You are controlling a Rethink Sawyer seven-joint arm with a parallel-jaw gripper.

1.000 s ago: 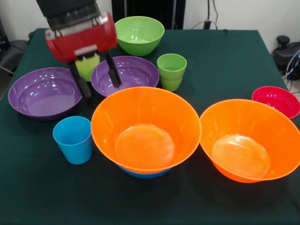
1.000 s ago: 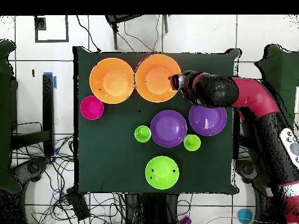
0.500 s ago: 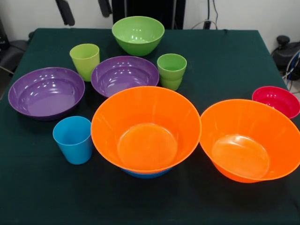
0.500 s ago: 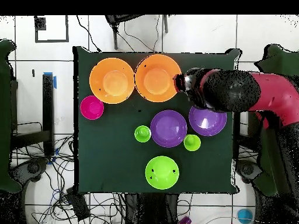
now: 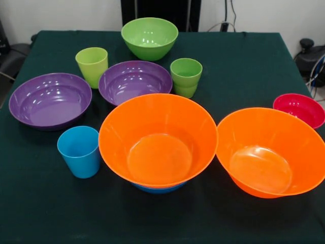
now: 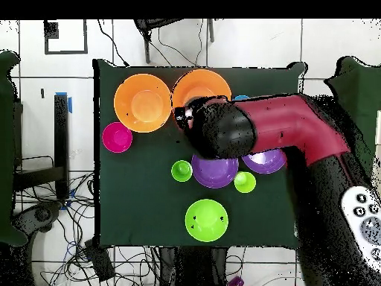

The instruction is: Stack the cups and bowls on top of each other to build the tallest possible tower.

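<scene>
- Front view: an orange bowl [image 5: 158,140] sits on a blue bowl [image 5: 157,188], a short tower; blue cup [image 5: 79,151] beside it
- Overhead view: the arm [image 6: 268,130] hangs over the bowls; I cannot tell its gripper's state

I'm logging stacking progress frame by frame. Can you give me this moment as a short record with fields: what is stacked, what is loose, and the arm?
stacked: orange bowl sitting in a blue bowl, only its edge showing
loose bowls: second orange bowl, two purple bowls, green bowl, red bowl
loose cups: sky blue cup, yellow-green cup, ridged green cup, all upright
arm: arm over the table in the overhead view; absent from the front view
gripper: state cannot be told
</scene>
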